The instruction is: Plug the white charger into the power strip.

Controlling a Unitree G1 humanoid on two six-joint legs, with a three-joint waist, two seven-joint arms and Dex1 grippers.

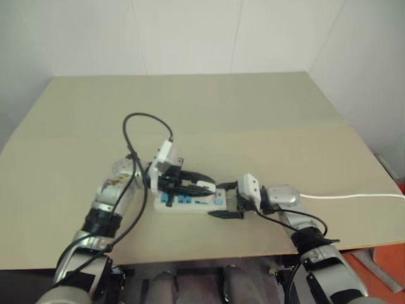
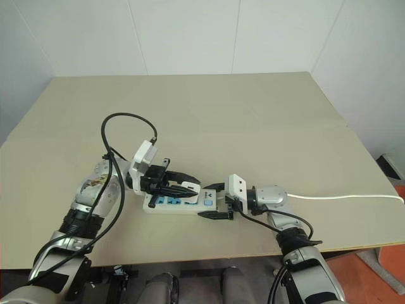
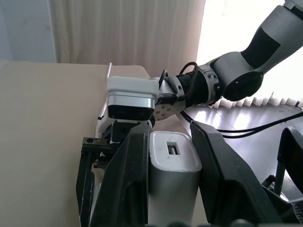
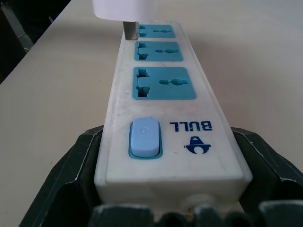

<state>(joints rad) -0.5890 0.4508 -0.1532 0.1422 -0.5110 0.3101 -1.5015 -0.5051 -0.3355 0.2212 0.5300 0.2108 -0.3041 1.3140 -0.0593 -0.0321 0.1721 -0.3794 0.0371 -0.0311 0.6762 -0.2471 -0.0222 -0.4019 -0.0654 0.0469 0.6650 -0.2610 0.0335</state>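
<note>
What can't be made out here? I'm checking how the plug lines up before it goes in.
- White charger: body cut off by the right wrist view's edge; one prong shows, any second is hidden.
- Power strip: farthest outlet partly hidden by the left gripper in the head views.
- Right gripper: grips the switch end, hiding the cable's exit.

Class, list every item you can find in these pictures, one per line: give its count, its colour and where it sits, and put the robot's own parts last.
power strip: one, white with three blue outlets and a blue switch, lying on the table, its switch end between the right gripper's fingers.
white charger: one, white, over the strip's outlet nearest the switch, a prong showing.
white cable: one, white, trailing across the table's right side.
table: one, beige, under everything.
left gripper: one, black fingers, shut on the charger.
right gripper: one, black fingers, shut on the strip.
</note>
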